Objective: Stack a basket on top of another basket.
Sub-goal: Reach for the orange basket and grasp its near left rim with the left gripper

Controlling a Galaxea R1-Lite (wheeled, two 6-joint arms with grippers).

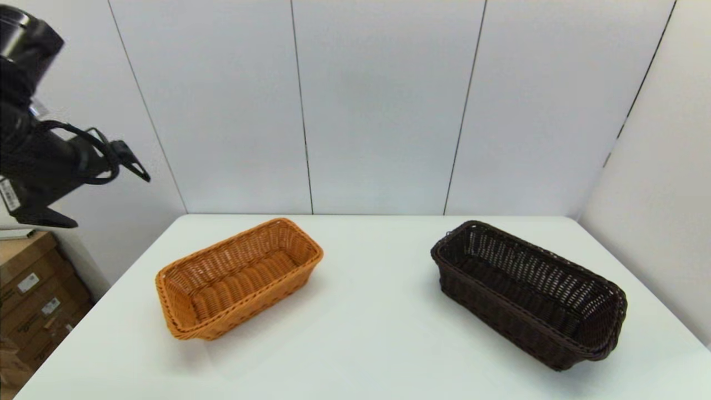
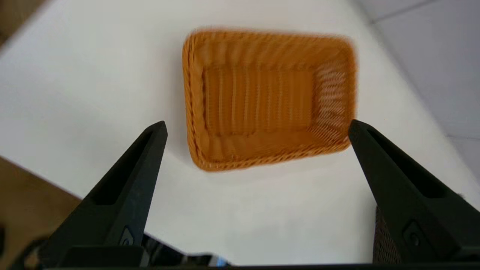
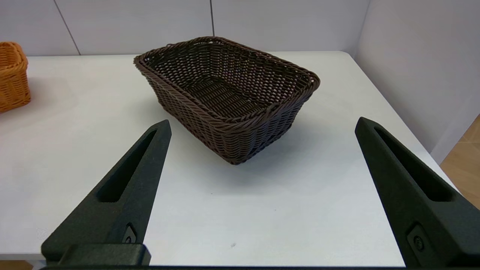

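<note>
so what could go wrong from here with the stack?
1. The dark basket and orange basket lie apart and angled differently, so a lift without rotation may land skewed.
2. The dark basket sits near the table's right edge; a nudge could push it against the wall.
3. Both grippers, left and right, are open and clear of the baskets; the braided rim may slip in a thin pinch.

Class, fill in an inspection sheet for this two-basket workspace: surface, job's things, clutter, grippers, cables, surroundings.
Surface: white table, bare between the baskets.
Job's things: dark brown basket on the robot's right, orange-tan basket on its left; both upright, empty, apart, not stacked.
Clutter: nothing seen.
Grippers: left gripper open, raised above the orange-tan basket; right gripper open, short of the dark brown basket.
Cables: black cable looped on the left arm.
Surroundings: white wall panels; cardboard boxes beside the table.
</note>
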